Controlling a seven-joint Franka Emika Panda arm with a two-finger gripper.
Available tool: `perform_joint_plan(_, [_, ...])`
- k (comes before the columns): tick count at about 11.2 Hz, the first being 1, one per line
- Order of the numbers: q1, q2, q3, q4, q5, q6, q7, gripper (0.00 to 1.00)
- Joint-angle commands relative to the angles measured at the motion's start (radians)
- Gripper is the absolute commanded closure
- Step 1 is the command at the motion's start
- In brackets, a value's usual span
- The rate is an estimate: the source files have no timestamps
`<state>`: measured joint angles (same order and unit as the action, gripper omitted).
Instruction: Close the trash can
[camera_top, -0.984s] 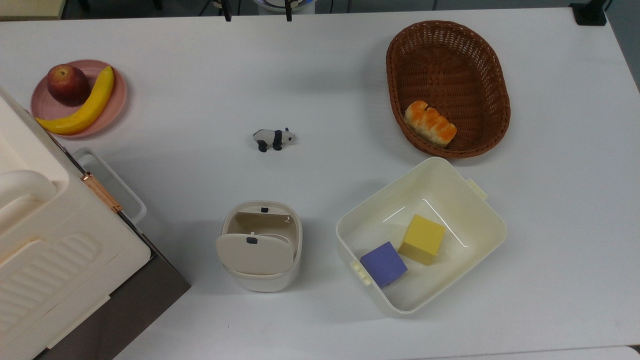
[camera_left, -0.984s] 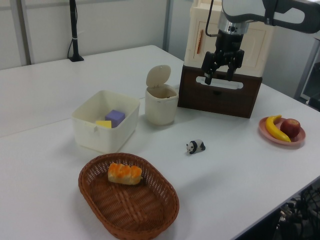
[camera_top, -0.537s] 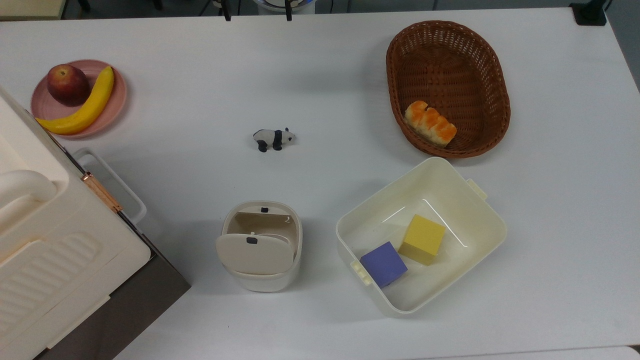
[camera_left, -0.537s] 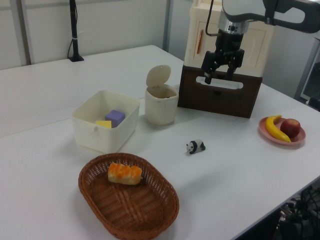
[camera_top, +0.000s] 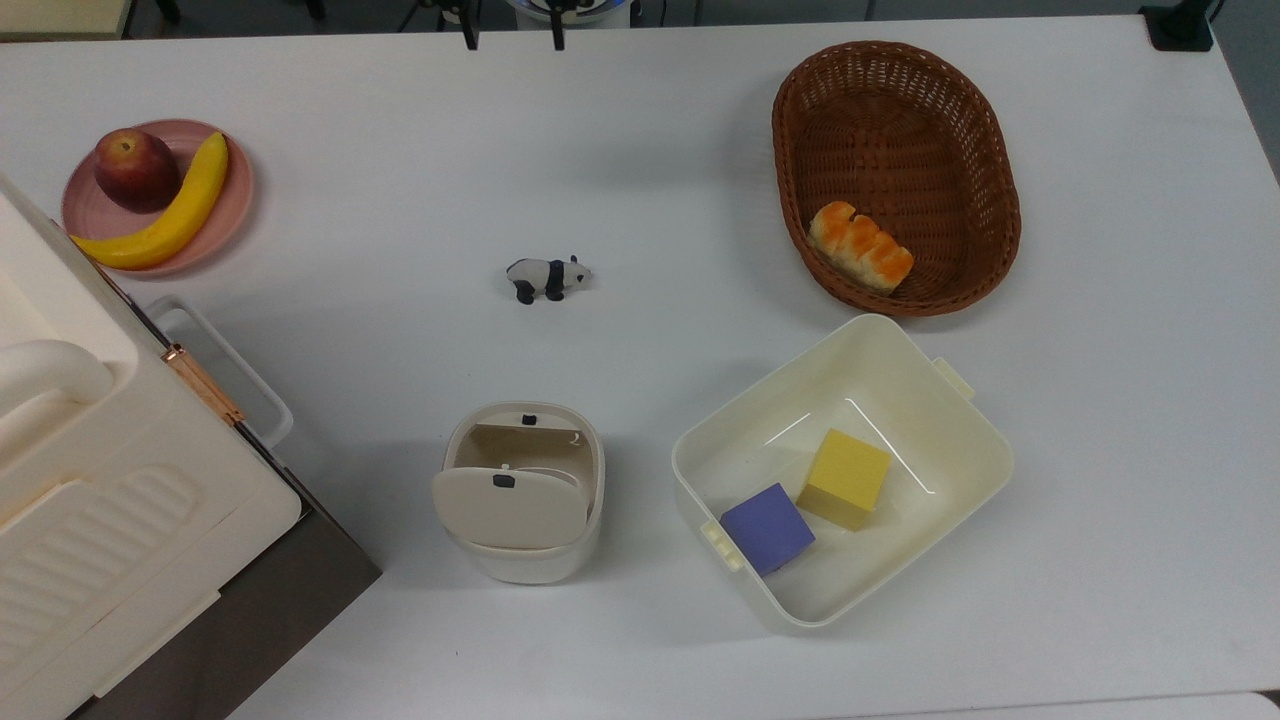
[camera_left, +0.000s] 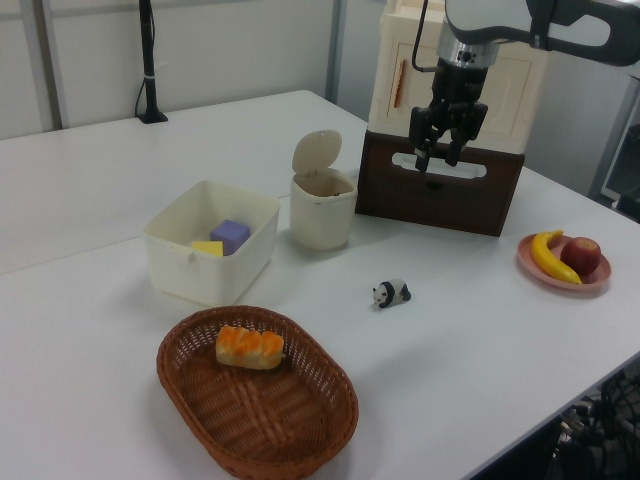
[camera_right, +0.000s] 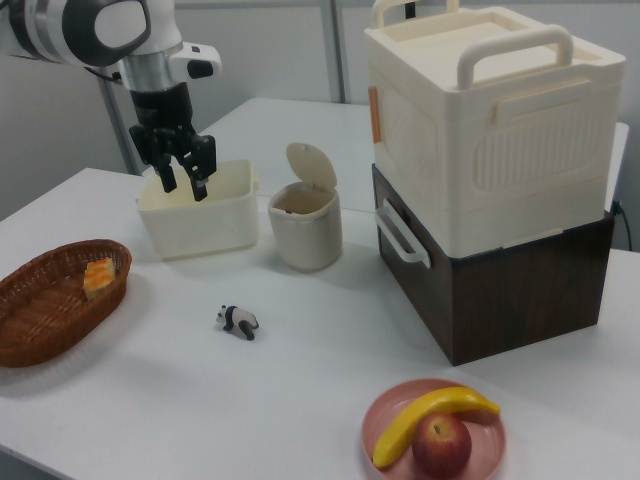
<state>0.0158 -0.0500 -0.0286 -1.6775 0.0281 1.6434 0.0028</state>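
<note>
Trash can (camera_top: 522, 490) lid up – tub (camera_top: 930, 395) beside it – fingers (camera_right: 199, 160) parted, holding nothing

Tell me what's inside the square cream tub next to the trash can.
The square cream tub holds a yellow cube and a purple cube side by side. In the left view, its wall covers their lower parts.

Gripper (camera_right: 183, 182) hangs above the surface (camera_right: 300, 390), fingers (camera_right: 166, 178) apart w/ nothing between, in front of cream tub (camera_right: 200, 215). Trash can (camera_right: 305, 232) just right of tub, lid (camera_right: 311, 164) hinged up, open. Big white box (camera_right: 485, 120) on dark brown base (camera_right: 500, 290) at right view's right. Panda toy (camera_right: 238, 321) near centre; basket (camera_right: 55, 300) w/ bread (camera_right: 97, 277) left; pink plate (camera_right: 435, 430) w/ banana (camera_right: 425, 418) & apple (camera_right: 441, 446) front.
</note>
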Motion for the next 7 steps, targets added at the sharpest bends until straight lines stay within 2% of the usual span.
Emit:
perform_joint_plan(1, [0.006,-0.007,-0.013,-0.005,0.024,0.036,-0.027,1.00])
perform_joint_plan(5, [0.004,-0.004,-0.013,-0.008,0.032,0.101,-0.023,1.00])
perform_joint_plan(7, [0.004,0.028,-0.013,-0.004,0.047,0.188,-0.023,1.00])
